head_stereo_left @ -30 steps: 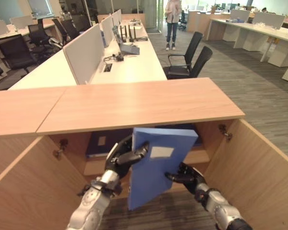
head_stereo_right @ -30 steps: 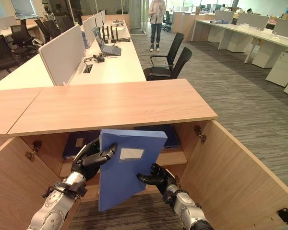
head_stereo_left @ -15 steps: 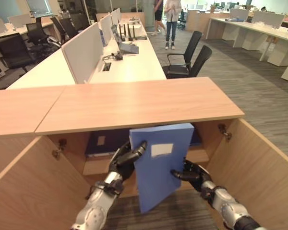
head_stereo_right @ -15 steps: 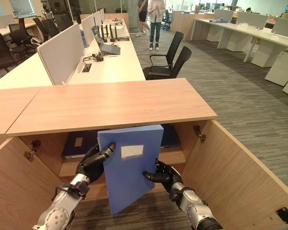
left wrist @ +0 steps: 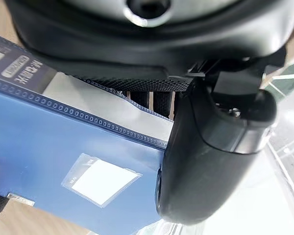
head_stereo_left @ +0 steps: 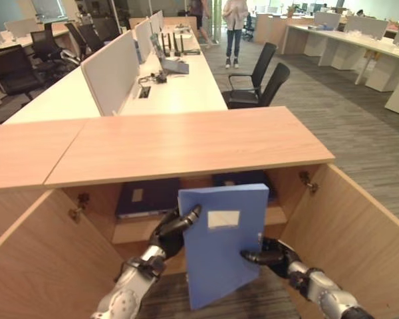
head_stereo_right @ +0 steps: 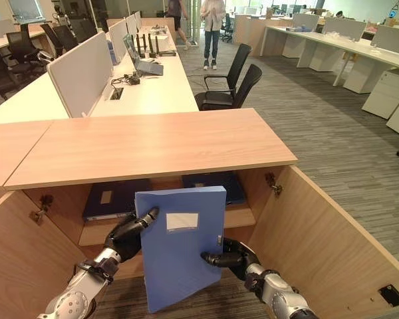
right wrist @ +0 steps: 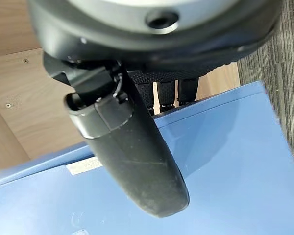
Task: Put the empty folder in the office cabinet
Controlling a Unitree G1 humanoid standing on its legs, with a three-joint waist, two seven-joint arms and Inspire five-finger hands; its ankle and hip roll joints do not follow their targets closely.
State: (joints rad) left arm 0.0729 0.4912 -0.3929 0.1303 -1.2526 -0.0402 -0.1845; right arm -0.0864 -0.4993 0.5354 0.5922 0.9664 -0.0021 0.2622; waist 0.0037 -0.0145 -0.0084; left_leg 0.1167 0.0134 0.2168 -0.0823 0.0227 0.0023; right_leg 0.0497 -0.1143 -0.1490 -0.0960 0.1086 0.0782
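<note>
A blue folder (head_stereo_left: 219,252) with a white label is held upright, slightly tilted, in front of the open wooden office cabinet (head_stereo_left: 186,149). My left hand (head_stereo_left: 169,229) pinches its left edge, thumb on the front face and fingers behind. On the right edge my right hand (head_stereo_left: 269,254) grips it the same way. The left wrist view has the thumb (left wrist: 210,161) lying on the folder (left wrist: 63,161); in the right wrist view the thumb (right wrist: 137,156) presses the blue cover (right wrist: 210,176). Dark blue folders (head_stereo_left: 149,196) lie flat on the cabinet's shelf (head_stereo_left: 130,229) behind.
Both cabinet doors stand open, the left door (head_stereo_left: 46,266) and the right door (head_stereo_left: 359,232). Beyond the cabinet top are a long desk (head_stereo_left: 179,86) with dividers, black office chairs (head_stereo_left: 259,80), and people (head_stereo_left: 234,26) standing far back in the aisle.
Both hands have carried the folder slightly lower and nearer the cabinet opening, and it stands more upright. The camera has shifted a little.
</note>
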